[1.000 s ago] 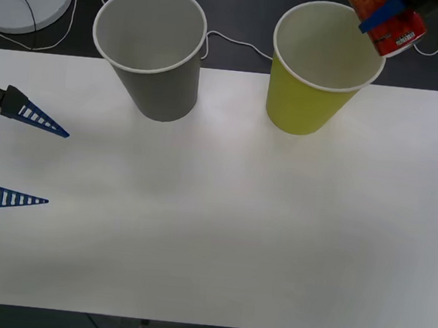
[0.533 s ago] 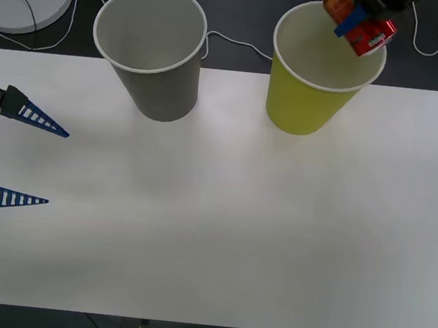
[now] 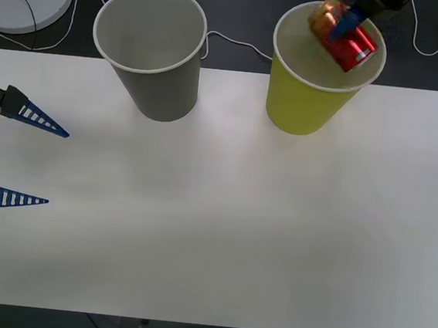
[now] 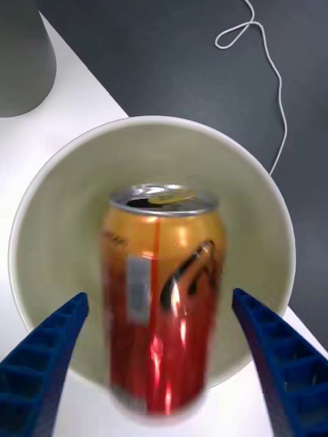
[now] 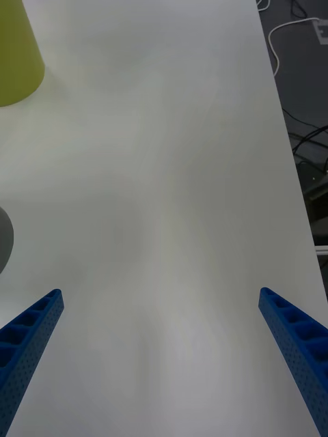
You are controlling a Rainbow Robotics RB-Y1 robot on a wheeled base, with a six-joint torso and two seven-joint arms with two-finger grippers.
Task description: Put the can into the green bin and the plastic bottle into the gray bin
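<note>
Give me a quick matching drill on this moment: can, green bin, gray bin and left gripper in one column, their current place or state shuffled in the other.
Column 1:
1. the can
2. the green bin
3. the gray bin
4. the left gripper

Column 2:
A. open, over the table's left edge
B. stands on the table with nothing showing inside
C. over a bin's mouth, between the open fingers of the right gripper, which stand clear of its sides
D. directly under the can

Pairs: 1-C, 2-D, 3-B, 4-A
</note>
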